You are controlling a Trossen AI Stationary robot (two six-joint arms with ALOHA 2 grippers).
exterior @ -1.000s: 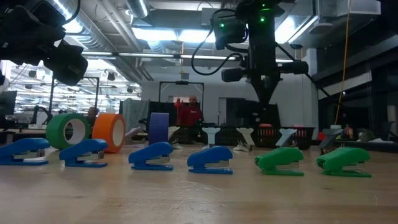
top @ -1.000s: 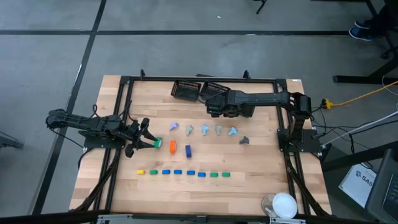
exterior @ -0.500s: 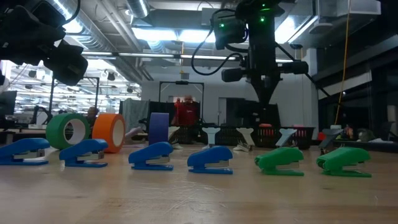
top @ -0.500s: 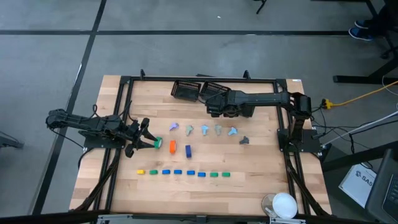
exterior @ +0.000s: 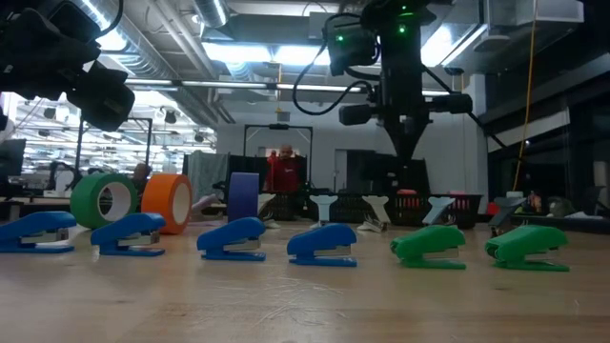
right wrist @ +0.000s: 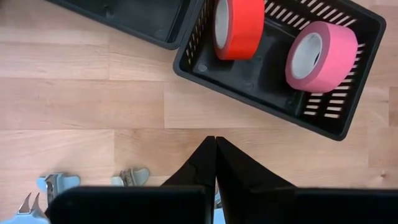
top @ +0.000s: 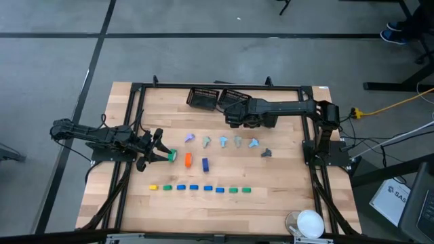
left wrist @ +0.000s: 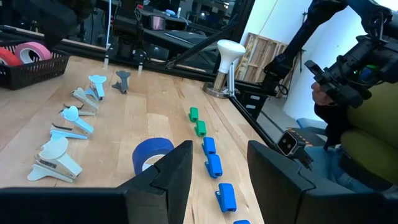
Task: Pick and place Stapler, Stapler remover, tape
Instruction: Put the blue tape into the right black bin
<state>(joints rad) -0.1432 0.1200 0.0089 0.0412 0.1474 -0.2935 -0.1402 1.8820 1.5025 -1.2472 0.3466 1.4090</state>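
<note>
Left gripper: low over the wooden table's left side, jaws partly open and empty. Green tape roll: upright just beside its tips, followed by an orange roll and a blue roll. Row of small yellow, blue and green staplers: nearer the front edge. Pastel claw-shaped staple removers: behind the rolls. Right gripper: jaws pressed together, empty, above bare wood near a black slotted basket containing red and pink rolls.
</note>
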